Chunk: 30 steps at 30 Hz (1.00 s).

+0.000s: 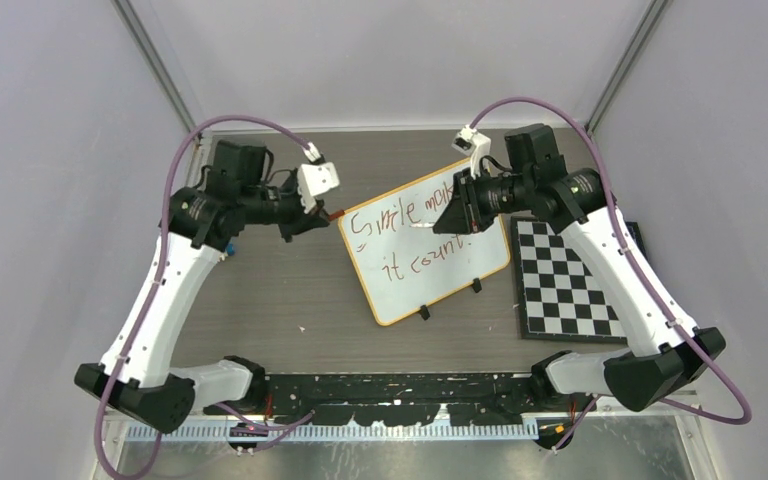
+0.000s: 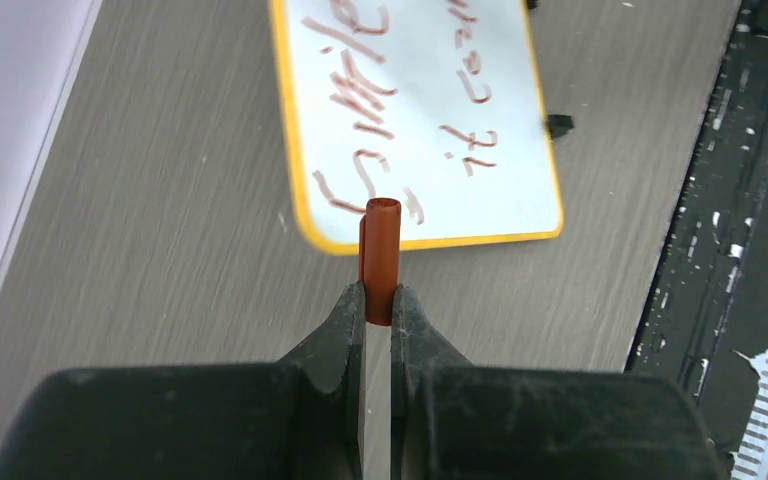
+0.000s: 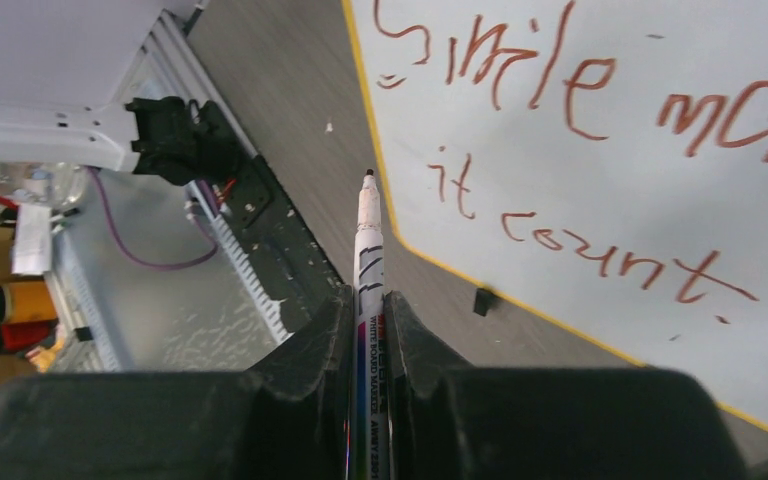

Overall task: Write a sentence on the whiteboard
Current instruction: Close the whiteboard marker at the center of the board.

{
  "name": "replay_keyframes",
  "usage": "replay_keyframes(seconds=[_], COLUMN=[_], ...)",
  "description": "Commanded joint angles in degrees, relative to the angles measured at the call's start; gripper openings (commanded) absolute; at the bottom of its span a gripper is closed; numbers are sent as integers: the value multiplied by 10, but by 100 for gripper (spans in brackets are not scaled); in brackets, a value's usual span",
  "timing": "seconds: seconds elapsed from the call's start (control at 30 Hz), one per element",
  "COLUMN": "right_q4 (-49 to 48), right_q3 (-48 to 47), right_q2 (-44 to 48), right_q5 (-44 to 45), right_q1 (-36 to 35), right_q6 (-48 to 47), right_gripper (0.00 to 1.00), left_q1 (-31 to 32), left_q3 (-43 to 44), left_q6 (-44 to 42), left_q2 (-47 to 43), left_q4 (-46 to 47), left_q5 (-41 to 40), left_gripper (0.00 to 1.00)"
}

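The whiteboard (image 1: pixel 430 255) lies tilted on the table, white with a yellow rim and two black feet. The sentence (image 1: pixel 415 235) in red-brown marker reads "Smile make it count." in two lines, also seen on the whiteboard (image 3: pixel 610 150) in the right wrist view. My right gripper (image 1: pixel 457 215) hovers over the board's upper right and is shut on a white board marker (image 3: pixel 367 250), tip bare and off the board. My left gripper (image 1: pixel 325 213) sits just left of the board's corner, shut on the red-brown marker cap (image 2: pixel 381 255).
A black-and-white checkered mat (image 1: pixel 565 280) lies right of the board. A black strip with white specks (image 1: pixel 400 385) runs along the near table edge between the arm bases. Grey walls close in on both sides.
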<state>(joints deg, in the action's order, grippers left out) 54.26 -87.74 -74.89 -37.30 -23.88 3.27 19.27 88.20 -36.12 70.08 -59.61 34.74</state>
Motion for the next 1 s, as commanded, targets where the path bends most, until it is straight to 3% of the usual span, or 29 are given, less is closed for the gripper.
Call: replay_keyframes(seconds=[0.0, 0.27, 0.97], right_q4=[-23, -69, -37], right_q3=[2, 19, -17], right_q2=[21, 21, -19], right_q5=[-94, -154, -157], right_q1=[1, -1, -54], right_q6=[38, 96, 65], right_gripper=[0, 0, 0], left_q1=[79, 202, 211], left_q3=[8, 9, 33], left_q6=[8, 27, 43], left_q2=[-14, 14, 24], left_q4=[-19, -20, -11], left_q5=[-54, -114, -59], left_gripper=[0, 0, 0])
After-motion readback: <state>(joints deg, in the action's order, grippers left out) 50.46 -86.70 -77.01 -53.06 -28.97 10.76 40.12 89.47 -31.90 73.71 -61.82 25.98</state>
